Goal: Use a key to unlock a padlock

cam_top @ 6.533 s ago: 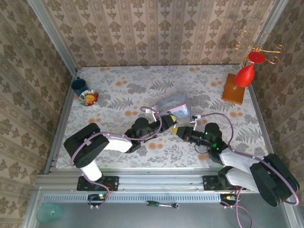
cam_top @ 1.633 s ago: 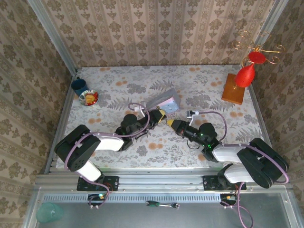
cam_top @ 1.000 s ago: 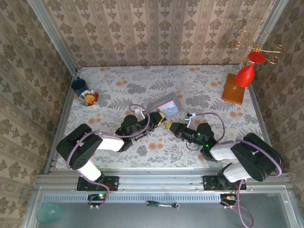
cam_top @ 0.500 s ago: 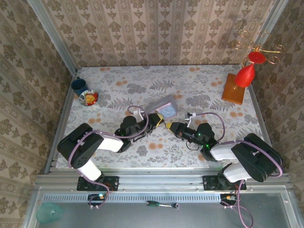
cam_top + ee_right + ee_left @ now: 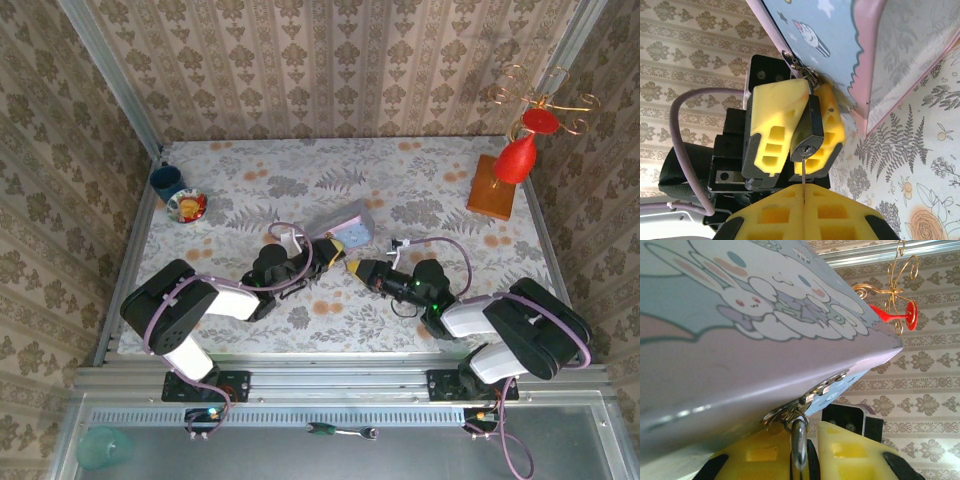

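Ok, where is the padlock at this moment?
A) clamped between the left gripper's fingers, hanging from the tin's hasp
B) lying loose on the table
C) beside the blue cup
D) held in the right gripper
A: the right wrist view shows the padlock pinched in the left gripper, its shackle through the hasp of the tin, while the right gripper holds the key at its keyhole.

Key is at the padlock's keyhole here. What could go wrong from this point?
1. The key is a thin blade pinched in the right gripper; turning may slip or bend it at the padlock.
2. The left gripper holds the padlock while it hangs from the tilted tin; a twist may drag the tin.
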Controlling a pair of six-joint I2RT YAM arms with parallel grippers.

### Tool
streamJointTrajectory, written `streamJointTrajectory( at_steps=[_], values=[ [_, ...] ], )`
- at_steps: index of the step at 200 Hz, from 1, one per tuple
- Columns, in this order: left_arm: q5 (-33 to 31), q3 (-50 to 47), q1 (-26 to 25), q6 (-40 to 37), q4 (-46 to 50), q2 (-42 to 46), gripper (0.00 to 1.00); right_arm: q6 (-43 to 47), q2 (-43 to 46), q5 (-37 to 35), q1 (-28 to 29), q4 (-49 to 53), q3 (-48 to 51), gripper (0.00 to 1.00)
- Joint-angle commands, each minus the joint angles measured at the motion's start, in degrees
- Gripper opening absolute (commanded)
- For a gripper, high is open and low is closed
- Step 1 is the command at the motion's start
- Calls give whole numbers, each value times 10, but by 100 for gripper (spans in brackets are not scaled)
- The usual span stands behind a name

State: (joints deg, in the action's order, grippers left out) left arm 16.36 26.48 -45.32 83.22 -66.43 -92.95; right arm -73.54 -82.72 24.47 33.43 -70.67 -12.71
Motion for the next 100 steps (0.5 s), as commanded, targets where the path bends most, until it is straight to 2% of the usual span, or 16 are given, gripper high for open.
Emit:
streamJointTrajectory(
  at_steps=[1, 100],
  values=[
    [8, 9, 1, -3, -71, 7, 0, 1, -8, 11, 4, -31, -12, 0],
    [15, 5, -7, 7, -69, 14, 0, -4, -25, 8, 4, -34, -31, 0]
  ],
)
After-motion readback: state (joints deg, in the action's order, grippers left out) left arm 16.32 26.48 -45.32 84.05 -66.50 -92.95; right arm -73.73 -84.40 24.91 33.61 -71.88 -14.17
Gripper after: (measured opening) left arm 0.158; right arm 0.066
